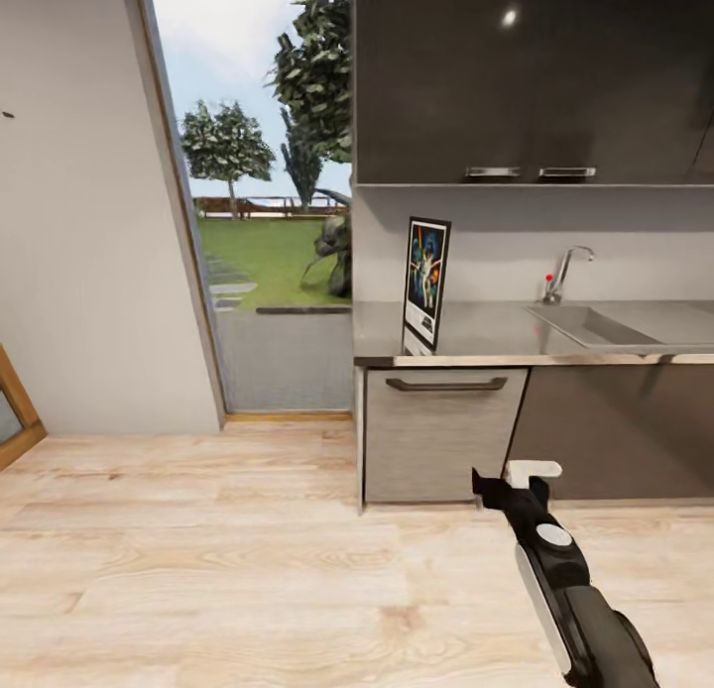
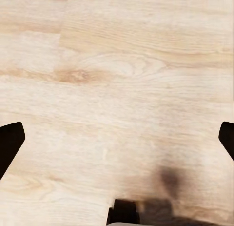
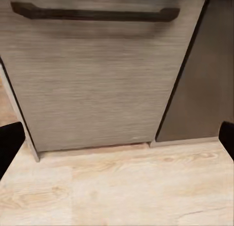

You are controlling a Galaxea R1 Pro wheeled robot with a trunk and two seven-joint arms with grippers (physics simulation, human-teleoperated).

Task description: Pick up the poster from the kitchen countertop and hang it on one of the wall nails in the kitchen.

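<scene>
The poster (image 1: 427, 284) stands upright near the left end of the grey kitchen countertop (image 1: 496, 343), leaning toward the back wall, its dark blue artwork facing left. On the pale wall at far left sits a tiny dark wall nail (image 1: 8, 115). My right gripper (image 1: 508, 480) hangs low in front of the cabinet, well below the poster, open and empty. In the right wrist view the right gripper (image 3: 117, 143) faces the drawer front (image 3: 102, 79). Over bare wooden floor (image 2: 117, 79), my left gripper (image 2: 117, 143) is open with nothing between its fingers.
A sunken sink (image 1: 595, 323) and chrome tap (image 1: 565, 272) lie right of the poster. Dark upper cabinets (image 1: 535, 73) hang above the counter. A tall glass door (image 1: 268, 222) opens on a garden to the left. A wooden frame (image 1: 15, 410) leans at the far left.
</scene>
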